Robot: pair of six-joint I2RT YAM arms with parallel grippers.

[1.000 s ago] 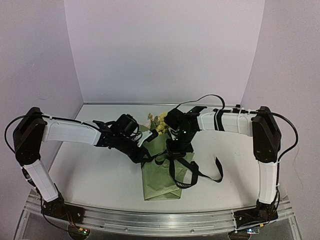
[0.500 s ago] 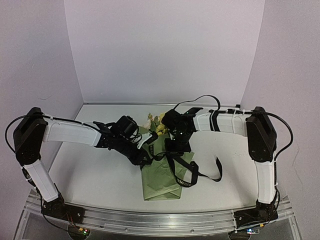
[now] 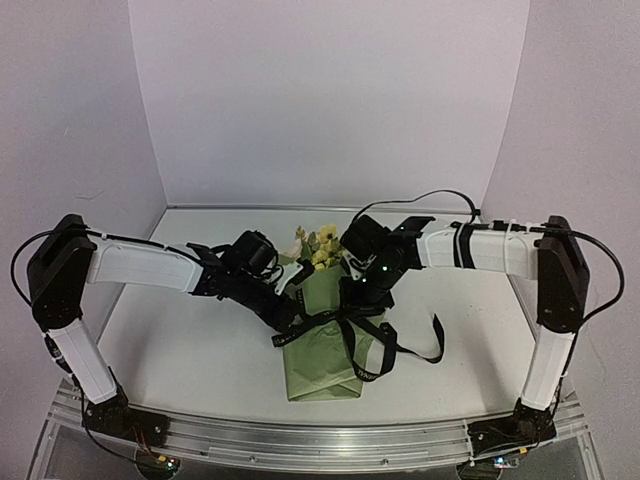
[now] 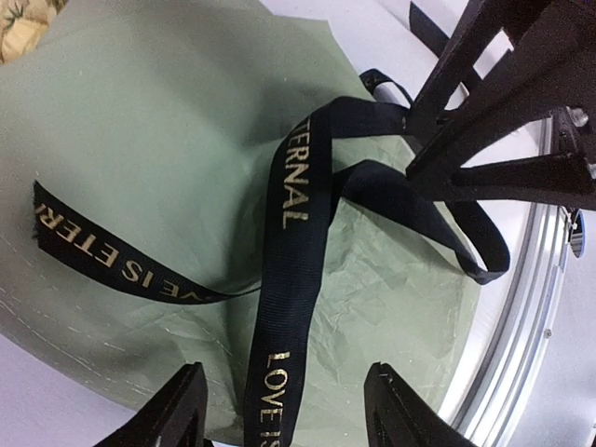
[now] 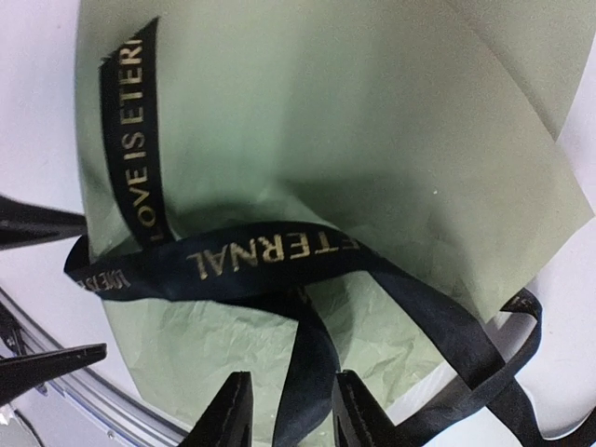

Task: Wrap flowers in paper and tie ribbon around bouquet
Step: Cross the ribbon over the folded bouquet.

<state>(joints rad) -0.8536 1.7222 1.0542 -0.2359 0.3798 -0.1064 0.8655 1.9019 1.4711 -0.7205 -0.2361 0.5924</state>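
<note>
Loosening both grips: left fingers point(image 4: 172, 414) now stand wide, right fingers point(image 5: 228, 419) narrowly parted, each straddling the ribbon point(image 4: 296, 200) unclamped; ribbon lies crossed over the bouquet point(image 3: 330, 345), lower centre of worktop point(image 3: 190, 350); tie probably done, or slack.

White table point(image 3: 180, 350): bouquet point(image 3: 322, 368) lying flat, ribbon point(image 4: 298, 270) trailing.

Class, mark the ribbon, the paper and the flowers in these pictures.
ribbon point(image 4: 296, 196), left wrist view, on the gold-lettered band.
paper point(image 5: 326, 121), right wrist view, on its bare green face.
flowers point(image 3: 322, 248), top view, on the yellow blooms.
</note>
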